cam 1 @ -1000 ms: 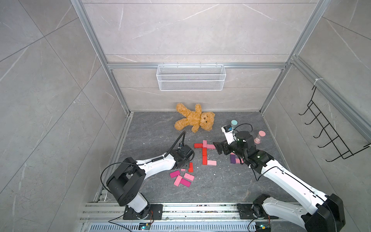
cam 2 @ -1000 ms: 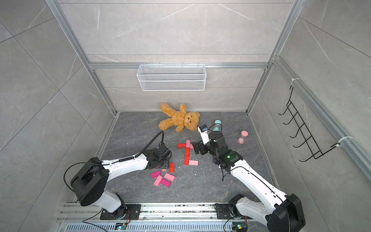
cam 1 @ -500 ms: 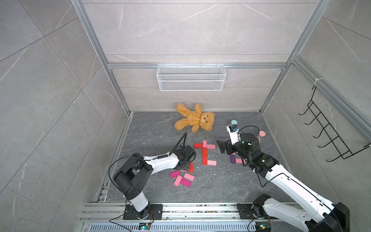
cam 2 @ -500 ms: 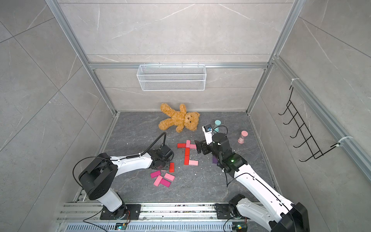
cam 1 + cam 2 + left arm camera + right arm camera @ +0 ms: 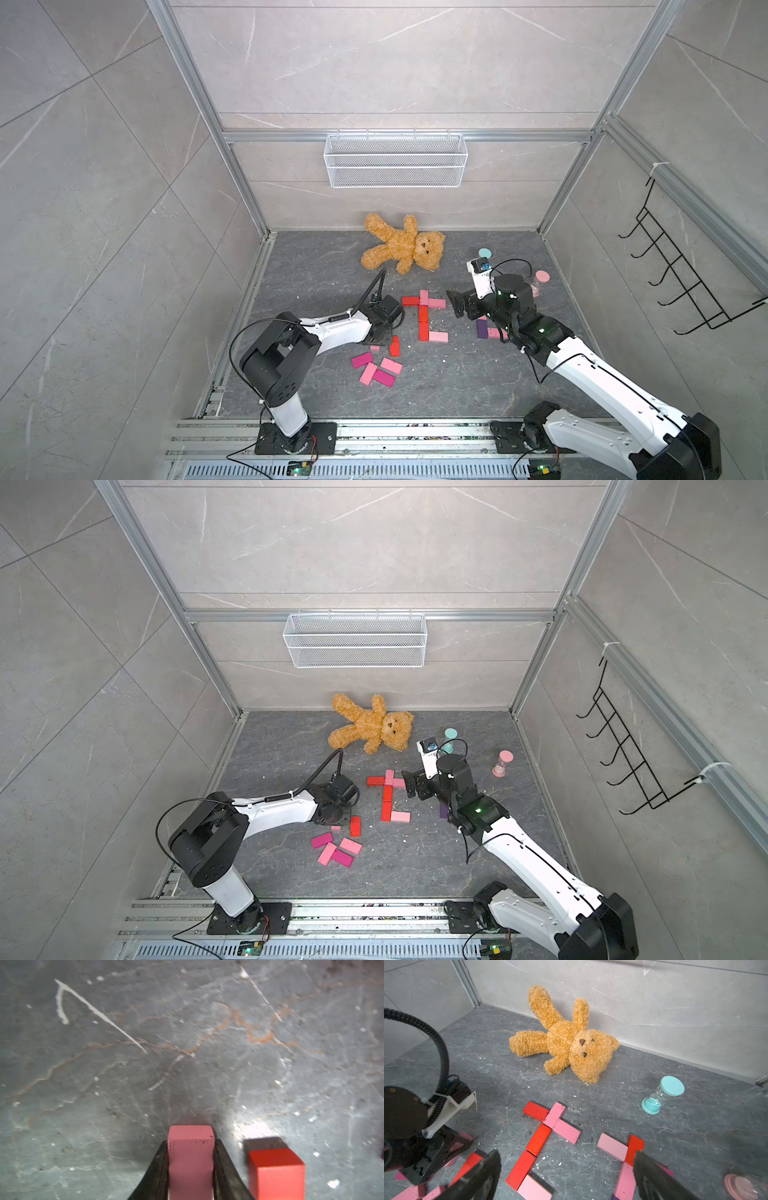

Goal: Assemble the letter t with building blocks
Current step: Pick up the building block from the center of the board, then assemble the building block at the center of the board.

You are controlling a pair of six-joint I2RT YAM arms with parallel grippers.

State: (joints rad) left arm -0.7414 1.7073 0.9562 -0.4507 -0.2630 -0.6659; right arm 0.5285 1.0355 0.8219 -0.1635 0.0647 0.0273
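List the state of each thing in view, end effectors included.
left end effector: shut on pink block
right end effector: open, empty
letter t: lying flat, blocks abutting
red block: loose beside the held block
spare pink blocks: loose, flat
teal hourglass: standing
pink hourglass: standing
teddy bear: lying down
wire basket: empty

Teddy bear (image 5: 401, 248) (sprawled), teal hourglass (image 5: 662, 1095)

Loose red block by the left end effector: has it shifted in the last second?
No. The red block lies at the same spot and the same gap from the t's red stem as before, in both top views.
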